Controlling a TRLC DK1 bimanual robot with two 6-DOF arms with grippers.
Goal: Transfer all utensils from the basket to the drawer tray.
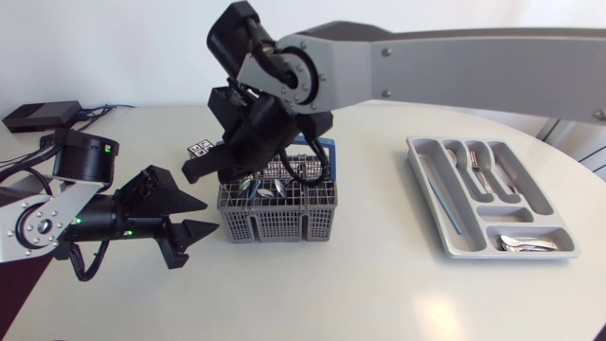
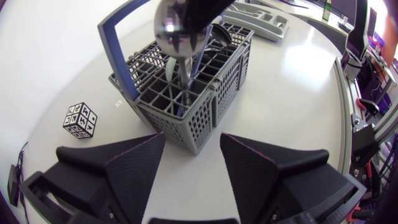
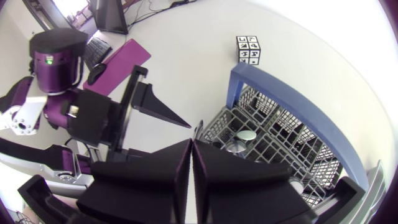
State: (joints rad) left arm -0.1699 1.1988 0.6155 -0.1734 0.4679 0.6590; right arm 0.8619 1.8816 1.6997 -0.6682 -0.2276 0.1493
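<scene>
Grey basket (image 1: 279, 220) mid-table with both claws at it.
Left gripper (image 1: 208, 216) sits just left of the basket, fingers apart and holding nothing. Cube (image 1: 200, 148) with black-and-white marker patterns stands behind-left of the basket. Right gripper (image 3: 191, 144) is over the basket, fingers pinched together on the spoon (image 2: 177, 34), whose handle is down inside. Tray (image 1: 413, 144) lies well right of the basket and holds cutlery.

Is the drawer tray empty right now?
No, the drawer tray holds utensils in a long compartment and spoons in the end one.
</scene>
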